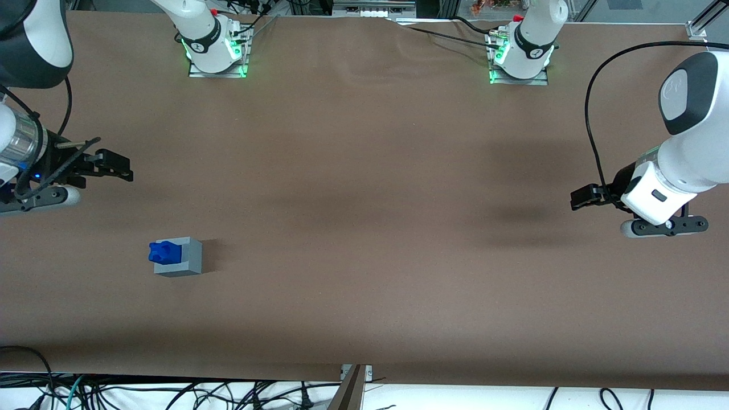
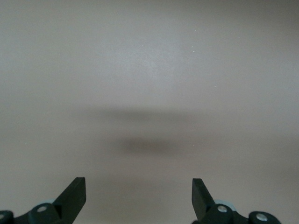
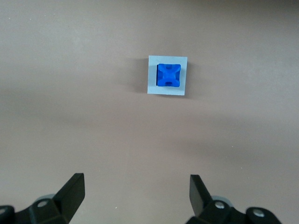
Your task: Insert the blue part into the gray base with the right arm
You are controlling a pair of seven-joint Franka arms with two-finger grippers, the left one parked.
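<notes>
Brown tabletop carries the gray base (image 1: pixel 183 257) with the blue part (image 1: pixel 163 251) seated in its top, nearer the front camera than the raised gripper (image 1: pixel 111 166) (fingers apart, empty).

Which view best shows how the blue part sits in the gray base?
The right wrist view: it looks straight down on the blue part seated inside the gray base, with the open gripper apart from both. The front view shows it smaller, from an angle. The left wrist view misses it.
</notes>
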